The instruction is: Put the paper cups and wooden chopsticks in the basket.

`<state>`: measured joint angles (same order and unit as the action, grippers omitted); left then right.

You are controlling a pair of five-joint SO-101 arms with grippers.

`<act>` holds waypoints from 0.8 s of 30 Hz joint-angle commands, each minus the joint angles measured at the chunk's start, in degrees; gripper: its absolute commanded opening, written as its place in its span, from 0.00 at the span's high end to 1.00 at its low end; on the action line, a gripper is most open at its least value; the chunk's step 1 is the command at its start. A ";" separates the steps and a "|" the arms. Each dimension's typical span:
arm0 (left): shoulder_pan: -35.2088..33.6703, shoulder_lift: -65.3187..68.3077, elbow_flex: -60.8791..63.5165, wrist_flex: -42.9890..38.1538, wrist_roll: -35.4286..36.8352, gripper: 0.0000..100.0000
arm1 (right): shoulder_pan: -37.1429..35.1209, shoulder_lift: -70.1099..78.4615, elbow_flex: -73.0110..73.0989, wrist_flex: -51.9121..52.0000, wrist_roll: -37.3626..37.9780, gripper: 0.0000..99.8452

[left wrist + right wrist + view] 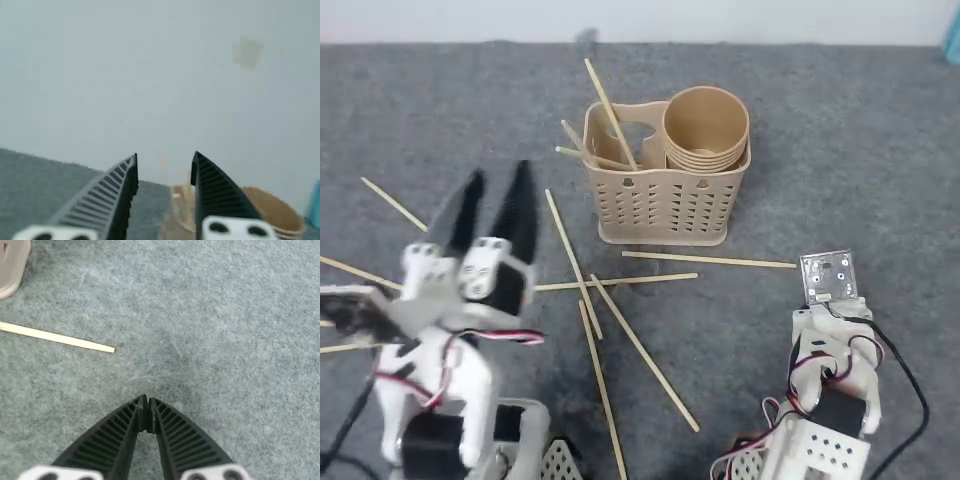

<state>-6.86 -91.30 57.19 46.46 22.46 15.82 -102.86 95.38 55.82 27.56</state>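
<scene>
Grey carpet-like cloth covers the table. At its far middle stands a beige basket (pixel 660 210). A stack of paper cups (pixel 706 125) sits in its right compartment, and a few upright chopsticks (pixel 607 105) lean in its left one. More wooden sticks lie scattered on the cloth in front of the basket and off to the left.

The left gripper (pixel 499 175) hangs raised above the cloth, left of the basket, jaws spread and holding nothing. Just to its right lies the nearest loose chopstick (pixel 572 262). Its long axis runs from the arm's side toward the basket, slightly slanted, and others cross near its closer end. The left arm is plainly the closer one to that cluster, so the next pick looks like its job: tip down and close across the stick's width.

The right gripper (pixel 148 401) points down at bare cloth, fingertips pressed together and empty. A crosswise chopstick (pixel 60 338) ends near it, beside the basket's foot.

The left wrist camera looks out level, past the spread tips to the cup rims and a pale wall. How the sticks lie on the cloth is read from the high view.
</scene>
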 commanded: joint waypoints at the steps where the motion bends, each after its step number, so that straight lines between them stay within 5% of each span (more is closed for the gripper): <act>1: -11.78 -0.70 0.75 2.02 0.62 0.83 | -0.31 0.13 1.05 0.31 0.62 0.99; 10: -23.30 -1.05 19.82 3.52 0.26 0.83 | -0.22 0.13 0.62 0.48 0.18 0.99; 17: -23.03 -1.05 31.52 3.60 0.35 0.83 | -0.40 0.66 -3.25 3.03 -3.16 0.99; 21: -17.05 -1.14 38.99 2.02 -3.25 0.84 | -4.26 0.66 -8.70 9.01 -3.25 0.99; 24: -15.21 -1.14 39.34 1.67 -5.71 0.91 | -7.08 0.66 -11.52 10.59 -3.43 0.99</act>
<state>-23.91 -91.56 96.31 50.24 18.77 11.16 -102.68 89.23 65.14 25.01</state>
